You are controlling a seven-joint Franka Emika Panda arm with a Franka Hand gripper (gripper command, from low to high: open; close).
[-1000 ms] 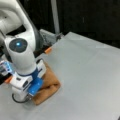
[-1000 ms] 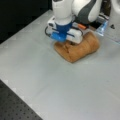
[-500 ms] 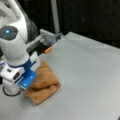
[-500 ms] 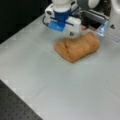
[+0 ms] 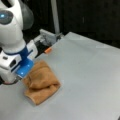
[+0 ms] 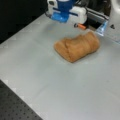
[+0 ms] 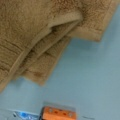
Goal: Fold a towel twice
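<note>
The towel (image 5: 41,83) lies folded into a thick, layered bundle on the grey worktop (image 5: 85,75), toward a front view's lower left; in a front view (image 6: 77,47) it sits near the top centre, its stacked edges facing the view's left. In the wrist view the towel (image 7: 37,37) fills the upper left, several layers showing at its open edge, with bare worktop (image 7: 95,75) to the right. At a front view's left edge the tool (image 5: 11,78) hangs just beside the bundle; whether it touches the towel I cannot tell, but its jaws stand wide open. Further right, a small orange piece is part of a gripper.
</note>
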